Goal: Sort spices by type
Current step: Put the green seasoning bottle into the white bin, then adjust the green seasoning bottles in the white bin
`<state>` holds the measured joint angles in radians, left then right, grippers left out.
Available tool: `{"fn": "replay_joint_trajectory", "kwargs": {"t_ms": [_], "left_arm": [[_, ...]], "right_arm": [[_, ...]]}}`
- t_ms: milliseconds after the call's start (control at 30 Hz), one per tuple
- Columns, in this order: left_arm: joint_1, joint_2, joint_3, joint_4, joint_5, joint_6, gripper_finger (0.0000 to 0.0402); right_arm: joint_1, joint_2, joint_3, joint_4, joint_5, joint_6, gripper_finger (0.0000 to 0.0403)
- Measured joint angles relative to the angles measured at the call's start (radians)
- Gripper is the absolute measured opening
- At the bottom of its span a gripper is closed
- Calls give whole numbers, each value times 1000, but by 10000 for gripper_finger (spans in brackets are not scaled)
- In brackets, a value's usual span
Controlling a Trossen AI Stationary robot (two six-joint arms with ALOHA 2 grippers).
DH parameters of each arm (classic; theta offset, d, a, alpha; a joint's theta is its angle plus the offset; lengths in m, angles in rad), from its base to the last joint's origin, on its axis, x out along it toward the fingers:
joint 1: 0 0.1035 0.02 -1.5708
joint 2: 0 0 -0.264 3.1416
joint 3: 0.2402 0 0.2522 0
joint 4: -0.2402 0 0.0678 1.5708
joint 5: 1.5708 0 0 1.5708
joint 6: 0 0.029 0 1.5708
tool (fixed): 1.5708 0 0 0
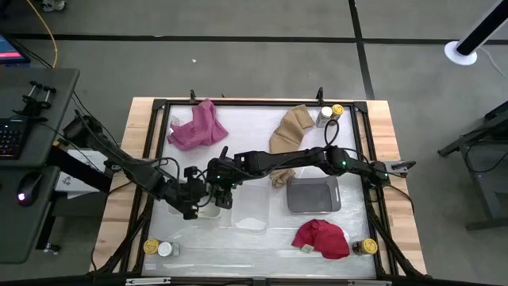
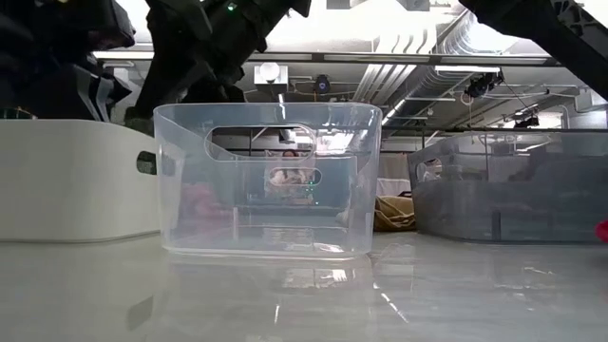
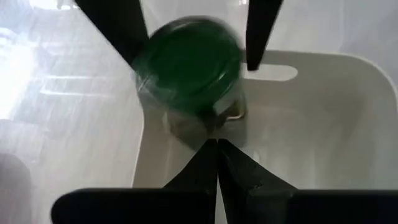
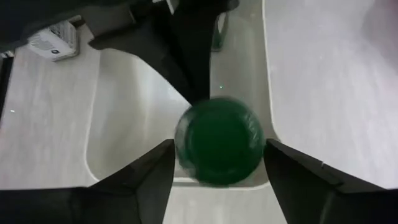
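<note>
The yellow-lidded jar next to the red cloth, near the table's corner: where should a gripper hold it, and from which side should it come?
Hold the yellow-lidded jar by its round side just under the lid, coming straight down from above. It seems to stand upright with the lid facing up, so the top is free. The red cloth lies close beside it, so the fingers would probably best close across the sides not facing the cloth.

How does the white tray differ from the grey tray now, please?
The white tray is opaque; the grey tray is see-through in the low view. The white tray stands left of the clear bin, the grey tray right of it. The right gripper, the left gripper and the green-lidded jar are over the white tray, none over the grey tray. Both are rectangular and open-topped.
</note>
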<state>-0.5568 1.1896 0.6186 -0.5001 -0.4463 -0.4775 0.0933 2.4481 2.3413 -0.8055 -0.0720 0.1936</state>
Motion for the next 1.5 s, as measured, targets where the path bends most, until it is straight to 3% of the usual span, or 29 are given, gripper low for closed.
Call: {"fn": "replay_joint_trajectory", "kwargs": {"t_ms": [333,733,867,1067,1233,1500], "left_arm": [[0,-13,2,-32,19,-17,0],[-6,-333,163,-404,33,-181,0],[-49,-401,200,-554,49,-334,0],[-172,-391,202,-734,177,-547,0],[-252,-336,197,-842,276,-662,0],[-282,-260,107,-815,301,-716,0]], "right_arm": [[0,-2,0,1,-1,-21,250],[-17,-69,2,-113,14,-176,247],[-12,-66,2,-124,54,-209,198],[-1,-61,1,-128,100,-223,22],[-1,-56,1,-140,101,-228,6],[-1,-38,0,-143,82,-225,2]]}}
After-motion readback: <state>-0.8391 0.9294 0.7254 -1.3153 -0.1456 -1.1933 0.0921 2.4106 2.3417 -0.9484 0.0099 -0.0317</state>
